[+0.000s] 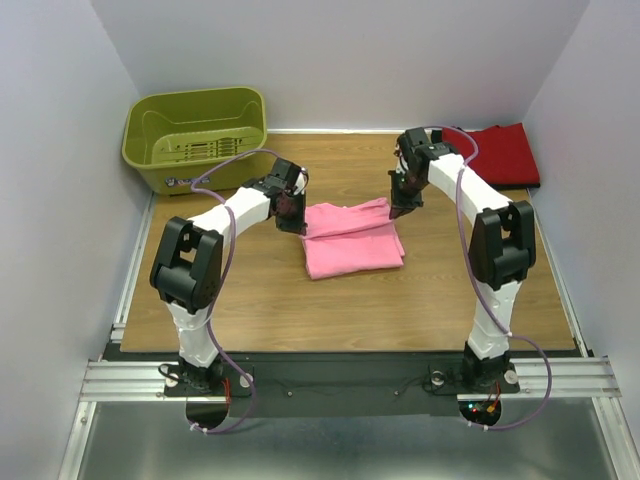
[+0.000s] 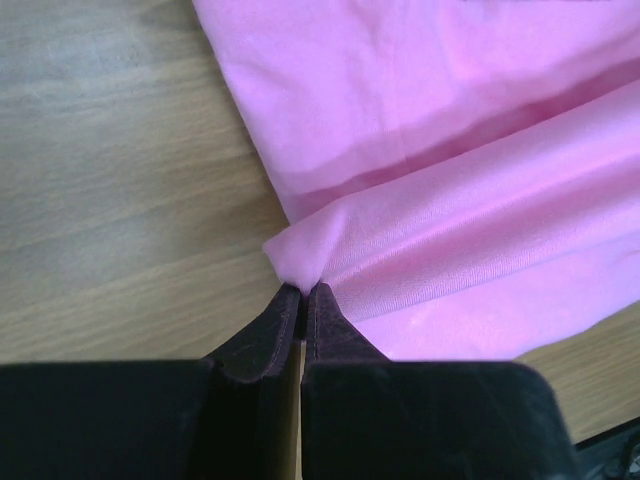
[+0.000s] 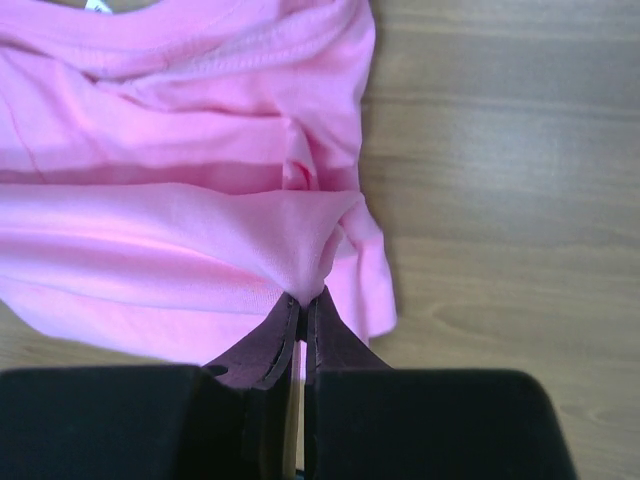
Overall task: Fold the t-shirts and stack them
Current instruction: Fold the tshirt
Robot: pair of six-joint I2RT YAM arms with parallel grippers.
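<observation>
A bright pink t-shirt [image 1: 352, 238] lies partly folded in the middle of the wooden table. My left gripper [image 1: 296, 222] is at its far left corner, shut on a pinch of pink cloth [image 2: 300, 255]; the tips [image 2: 303, 292] meet on the fold. My right gripper [image 1: 402, 207] is at the far right corner, shut on the pink t-shirt [image 3: 200, 220], its tips [image 3: 303, 297] pinching a bunched edge. A red t-shirt [image 1: 497, 153] lies folded at the back right corner, with a thin black edge under it.
An olive-green plastic basket [image 1: 197, 135] stands at the back left corner. White walls close in the table on three sides. Bare wood [image 1: 340, 310] lies between the pink shirt and the arm bases.
</observation>
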